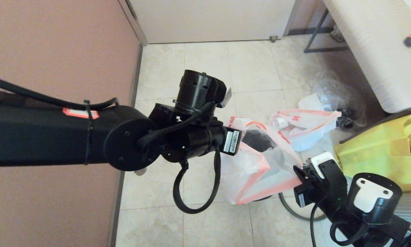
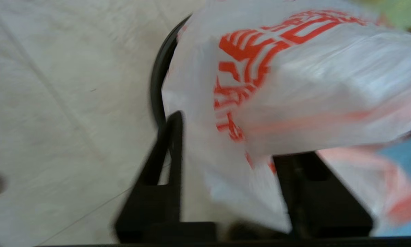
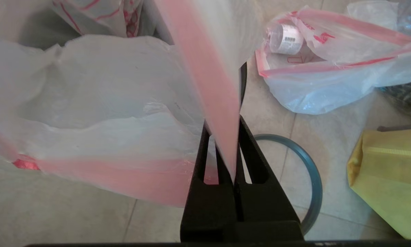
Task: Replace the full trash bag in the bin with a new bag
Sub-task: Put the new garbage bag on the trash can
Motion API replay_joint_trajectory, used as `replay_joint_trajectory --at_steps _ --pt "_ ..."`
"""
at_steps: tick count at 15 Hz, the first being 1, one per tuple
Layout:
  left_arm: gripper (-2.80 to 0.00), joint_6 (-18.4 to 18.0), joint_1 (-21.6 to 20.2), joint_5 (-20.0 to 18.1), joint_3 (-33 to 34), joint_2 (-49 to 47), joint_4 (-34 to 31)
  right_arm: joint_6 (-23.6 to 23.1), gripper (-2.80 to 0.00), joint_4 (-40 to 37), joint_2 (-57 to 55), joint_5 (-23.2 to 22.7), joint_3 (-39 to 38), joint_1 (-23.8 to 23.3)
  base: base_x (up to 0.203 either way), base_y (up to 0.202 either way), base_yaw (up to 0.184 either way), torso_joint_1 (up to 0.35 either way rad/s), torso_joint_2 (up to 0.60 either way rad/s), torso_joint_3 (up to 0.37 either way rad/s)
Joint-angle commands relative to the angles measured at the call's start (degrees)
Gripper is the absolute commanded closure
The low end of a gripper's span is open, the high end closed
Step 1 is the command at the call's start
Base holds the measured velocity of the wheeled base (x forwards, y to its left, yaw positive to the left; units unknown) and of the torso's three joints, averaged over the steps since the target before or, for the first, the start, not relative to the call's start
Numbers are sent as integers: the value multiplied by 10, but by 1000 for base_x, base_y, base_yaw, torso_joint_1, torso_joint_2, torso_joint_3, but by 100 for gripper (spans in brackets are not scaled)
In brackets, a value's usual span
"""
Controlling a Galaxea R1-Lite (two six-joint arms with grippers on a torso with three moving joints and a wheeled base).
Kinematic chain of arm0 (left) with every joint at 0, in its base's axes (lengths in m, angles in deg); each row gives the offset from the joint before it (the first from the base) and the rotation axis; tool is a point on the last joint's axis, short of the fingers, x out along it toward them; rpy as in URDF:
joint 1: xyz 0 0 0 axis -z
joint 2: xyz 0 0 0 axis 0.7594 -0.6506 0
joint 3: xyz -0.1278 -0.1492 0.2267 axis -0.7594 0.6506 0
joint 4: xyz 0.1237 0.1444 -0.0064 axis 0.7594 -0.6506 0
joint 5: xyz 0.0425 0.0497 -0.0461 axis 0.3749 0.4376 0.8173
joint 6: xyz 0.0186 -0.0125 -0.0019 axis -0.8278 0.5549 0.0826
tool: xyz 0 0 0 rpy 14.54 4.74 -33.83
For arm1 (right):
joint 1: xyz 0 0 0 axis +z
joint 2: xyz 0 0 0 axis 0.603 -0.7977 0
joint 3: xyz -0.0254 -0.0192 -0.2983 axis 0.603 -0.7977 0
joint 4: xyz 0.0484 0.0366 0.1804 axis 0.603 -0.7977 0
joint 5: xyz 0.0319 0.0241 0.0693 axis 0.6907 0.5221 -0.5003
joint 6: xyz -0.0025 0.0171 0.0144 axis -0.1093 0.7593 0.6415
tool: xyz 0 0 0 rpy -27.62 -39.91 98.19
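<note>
The new bag, white with pink edges and an orange-red print, hangs spread over the black bin, whose edge shows as a dark arc. My right gripper is shut on a pink edge strip of this bag at its near right side. My left gripper is open at the bag's left side, with loose plastic lying between its spread fingers. The full trash bag, holding a small bottle, lies on the floor behind. The grey hoop rim lies on the tiles beside the bin.
A yellow fabric tote sits to the right on the floor. A clear plastic bag lies behind the full bag. A table stands at the back right, and a wall closes the left side.
</note>
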Motion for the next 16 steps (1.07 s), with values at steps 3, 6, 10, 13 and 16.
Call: replay_joint_trajectory --at_steps 3,6,10,13,16 --pt "-280 -15 -26 11 144 95 5 0 0 5 3 -1 4 4 0 0 0 0 0 0" --pt "-280 -10 -38 12 296 167 33 42 0 5 -2 -10 16 3 0 0 0 0 0 0" --pt "-280 9 -44 38 395 224 202 46 0 5 -31 -13 23 0 0 0 0 0 0 0" --pt "-280 -17 -33 57 381 263 193 48 0 5 -41 -13 29 0 0 0 0 0 0 0" --pt "-280 21 6 61 442 286 141 48 0 3 -42 -11 56 -2 0 0 0 0 0 0"
